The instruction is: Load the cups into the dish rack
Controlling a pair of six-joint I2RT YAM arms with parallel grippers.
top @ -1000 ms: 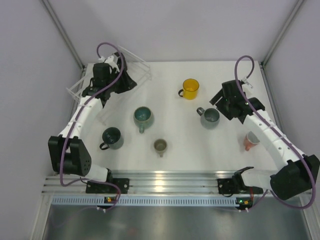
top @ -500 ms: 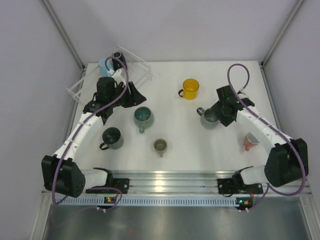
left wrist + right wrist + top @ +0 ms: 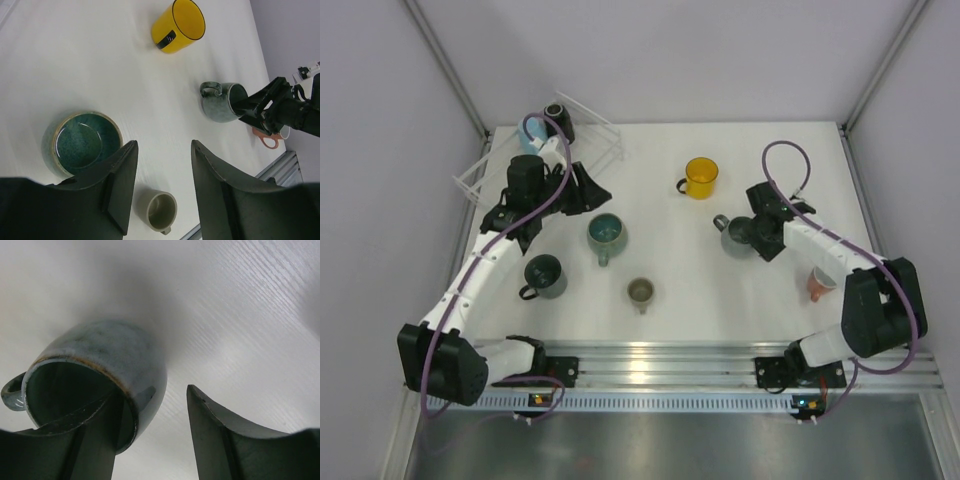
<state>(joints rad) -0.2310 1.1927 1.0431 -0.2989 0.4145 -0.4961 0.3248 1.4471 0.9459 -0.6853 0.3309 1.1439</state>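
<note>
The clear dish rack (image 3: 601,126) stands at the back left with a black cup (image 3: 557,119) and a light blue cup (image 3: 526,135) along its back side. My left gripper (image 3: 588,190) (image 3: 163,148) is open and empty, above the table just behind the teal cup (image 3: 606,232) (image 3: 82,142). My right gripper (image 3: 758,234) (image 3: 153,395) is open and straddles the rim of the grey-blue mug (image 3: 737,236) (image 3: 112,357) (image 3: 222,102), one finger inside and one outside. The yellow cup (image 3: 701,177) (image 3: 179,25), dark green mug (image 3: 544,276), small olive cup (image 3: 640,291) (image 3: 161,209) and salmon pink cup (image 3: 821,282) stand loose on the table.
White walls close in the table on the left, back and right. A metal rail (image 3: 650,362) runs along the near edge by the arm bases. The right arm's purple cable (image 3: 782,160) loops above the grey-blue mug.
My left gripper drew back from the rack toward the teal cup, uncovering the black and light blue cups there. My right gripper dropped onto the grey-blue mug, one finger now inside it.
</note>
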